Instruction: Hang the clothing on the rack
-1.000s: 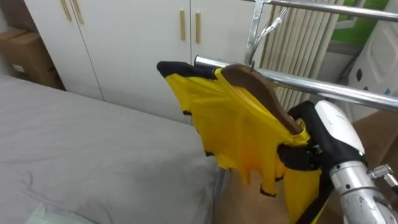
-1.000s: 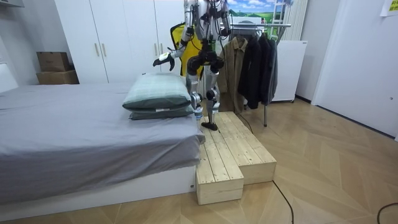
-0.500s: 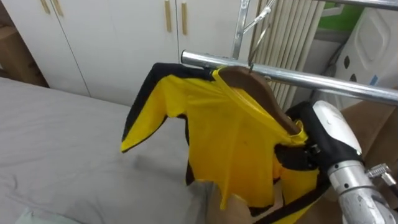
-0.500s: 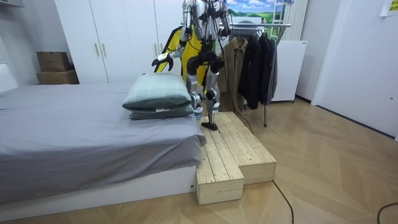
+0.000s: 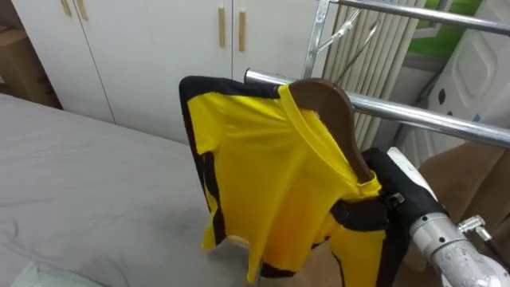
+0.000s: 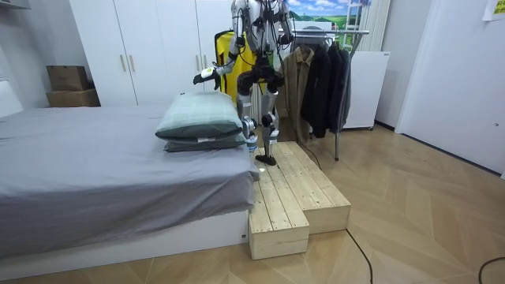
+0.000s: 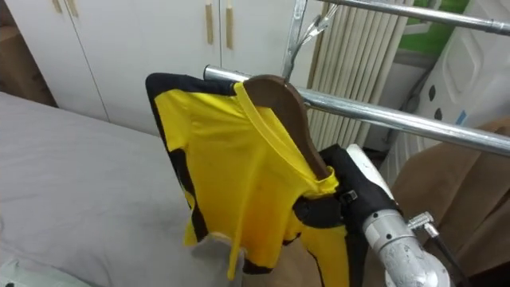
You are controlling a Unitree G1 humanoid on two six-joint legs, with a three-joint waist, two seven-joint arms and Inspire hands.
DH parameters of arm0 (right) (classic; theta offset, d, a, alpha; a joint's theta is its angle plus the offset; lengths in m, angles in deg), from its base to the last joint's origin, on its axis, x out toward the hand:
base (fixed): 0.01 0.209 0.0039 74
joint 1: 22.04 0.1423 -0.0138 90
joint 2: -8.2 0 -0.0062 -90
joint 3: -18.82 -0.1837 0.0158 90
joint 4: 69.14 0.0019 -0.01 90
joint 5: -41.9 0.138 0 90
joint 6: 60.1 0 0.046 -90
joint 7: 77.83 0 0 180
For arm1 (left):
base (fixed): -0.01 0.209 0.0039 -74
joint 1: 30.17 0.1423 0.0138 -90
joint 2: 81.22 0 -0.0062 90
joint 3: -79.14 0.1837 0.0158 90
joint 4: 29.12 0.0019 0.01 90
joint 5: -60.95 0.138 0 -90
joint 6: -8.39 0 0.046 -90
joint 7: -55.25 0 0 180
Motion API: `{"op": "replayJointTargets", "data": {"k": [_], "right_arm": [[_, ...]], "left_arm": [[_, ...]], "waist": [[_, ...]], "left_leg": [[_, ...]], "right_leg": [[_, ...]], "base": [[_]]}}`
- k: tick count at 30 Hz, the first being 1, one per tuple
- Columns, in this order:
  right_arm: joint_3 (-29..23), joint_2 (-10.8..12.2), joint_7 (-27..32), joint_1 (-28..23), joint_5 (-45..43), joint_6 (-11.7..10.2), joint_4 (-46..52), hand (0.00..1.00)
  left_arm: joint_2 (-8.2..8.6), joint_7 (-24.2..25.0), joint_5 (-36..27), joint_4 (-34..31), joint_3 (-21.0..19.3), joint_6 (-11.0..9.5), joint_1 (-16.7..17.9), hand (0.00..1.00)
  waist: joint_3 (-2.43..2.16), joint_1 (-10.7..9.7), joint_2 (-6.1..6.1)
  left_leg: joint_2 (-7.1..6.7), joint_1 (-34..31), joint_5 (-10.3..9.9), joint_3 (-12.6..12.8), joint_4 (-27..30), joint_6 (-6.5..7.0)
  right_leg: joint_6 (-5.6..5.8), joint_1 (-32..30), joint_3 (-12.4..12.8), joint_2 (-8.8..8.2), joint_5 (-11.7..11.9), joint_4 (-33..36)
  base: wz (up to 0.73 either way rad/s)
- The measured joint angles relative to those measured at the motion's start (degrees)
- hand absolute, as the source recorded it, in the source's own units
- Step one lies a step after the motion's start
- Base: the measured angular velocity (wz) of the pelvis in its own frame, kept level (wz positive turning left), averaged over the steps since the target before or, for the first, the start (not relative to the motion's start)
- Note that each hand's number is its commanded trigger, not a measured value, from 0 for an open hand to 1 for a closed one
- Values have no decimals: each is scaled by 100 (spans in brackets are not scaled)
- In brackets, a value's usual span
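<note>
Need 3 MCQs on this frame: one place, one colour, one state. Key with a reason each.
1. Where do the dark coats hang?
A on the bed
B on the clothes rack
C on a wardrobe door

2. What colour is the shirt on the hanger?
A yellow with black trim
B plain white
C red

3. How is the right hand?
A open and empty
B flat on the pillows
C shut on the shirt

Key:
1 B: the coats hang in a row under the rack's rail.
2 A: the cloth is yellow with black edges.
3 C: the hand curls round the shirt's shoulder at the hanger's end.
</note>
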Motion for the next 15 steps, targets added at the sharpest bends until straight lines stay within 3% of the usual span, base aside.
{"op": "replayJointTargets", "data": {"k": [5,15], "right_arm": [[1,-2,-100,148,623,-44,-604,100],[1,-48,64,179,860,-201,-1246,100]], "left_arm": [[-7,-3,-15,-14,5,-9,-1,0],[-34,-83,-28,-14,6,-197,-17,0]], "waist": [[9,2,14],[13,-83,25]], "left_leg": [[10,3,-5,-59,-2,-8],[11,-3,-4,-188,-1,-9]], "right_leg": [[-14,35,-40,-3,8,-23],[-31,112,-168,-46,18,-136]], "base": [[5],[6]]}}
